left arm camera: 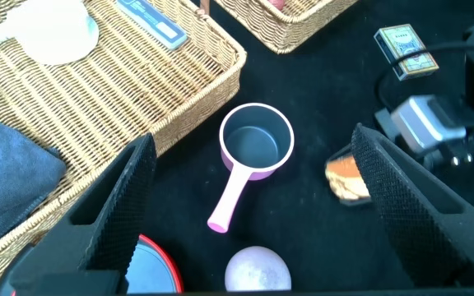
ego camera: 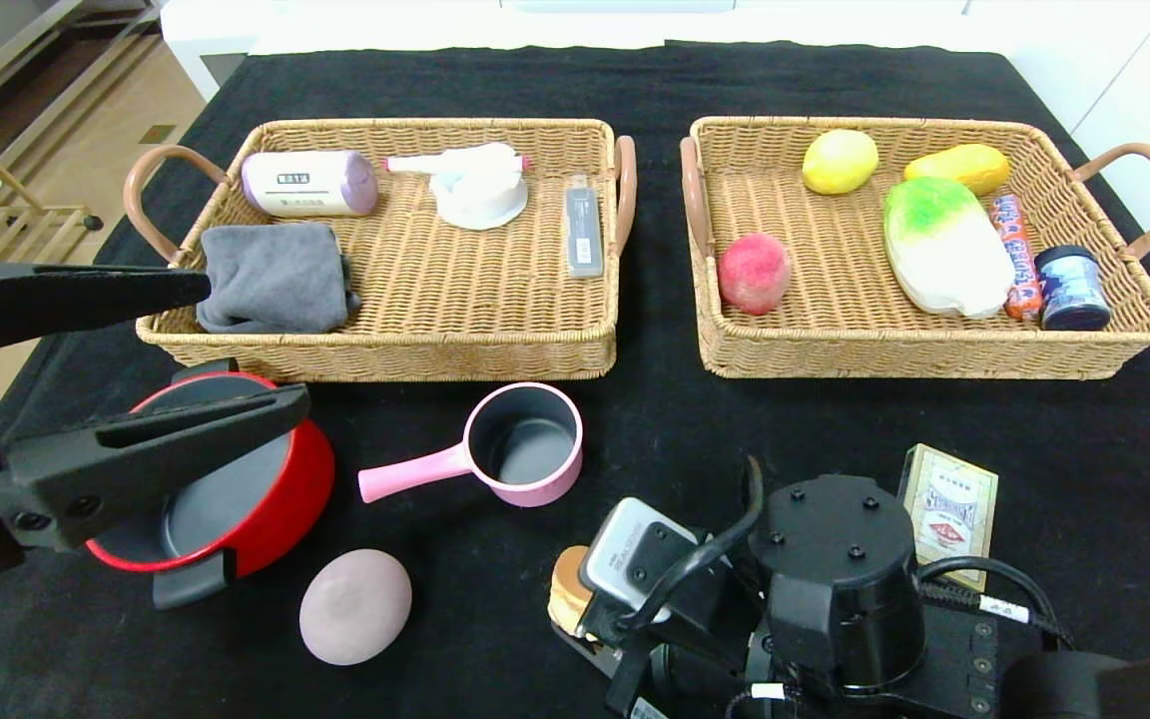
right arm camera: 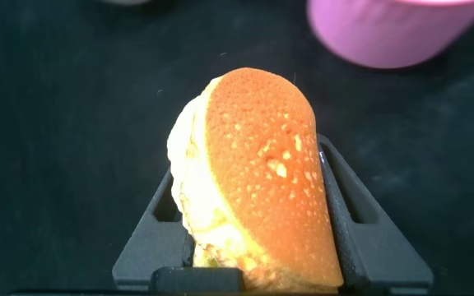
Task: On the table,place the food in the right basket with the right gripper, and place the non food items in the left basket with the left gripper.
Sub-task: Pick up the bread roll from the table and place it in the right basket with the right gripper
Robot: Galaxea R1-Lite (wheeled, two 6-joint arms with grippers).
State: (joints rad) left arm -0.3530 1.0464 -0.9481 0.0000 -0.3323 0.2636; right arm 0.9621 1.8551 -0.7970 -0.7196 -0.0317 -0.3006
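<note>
My right gripper (ego camera: 575,614) is at the table's (ego camera: 735,429) front middle, shut on the golden-brown burger bun (right arm camera: 262,189), which also shows in the head view (ego camera: 566,589). My left gripper (ego camera: 256,345) is open and empty above the red pot (ego camera: 307,479) at the front left. The pink saucepan (ego camera: 525,444) stands between the two arms. The lilac egg-shaped lump (ego camera: 355,604) lies in front of it. The green-and-cream card box (ego camera: 949,509) lies beside my right wrist. The napa cabbage (ego camera: 944,245) lies in the right basket (ego camera: 934,359).
The left basket (ego camera: 385,345) holds a grey cloth (ego camera: 276,275), a lilac cylinder (ego camera: 307,183), a white dish (ego camera: 480,185) and a slim grey case (ego camera: 583,232). The right basket also holds a red peach (ego camera: 755,272), two yellow fruits, a candy roll and a dark jar (ego camera: 1071,288).
</note>
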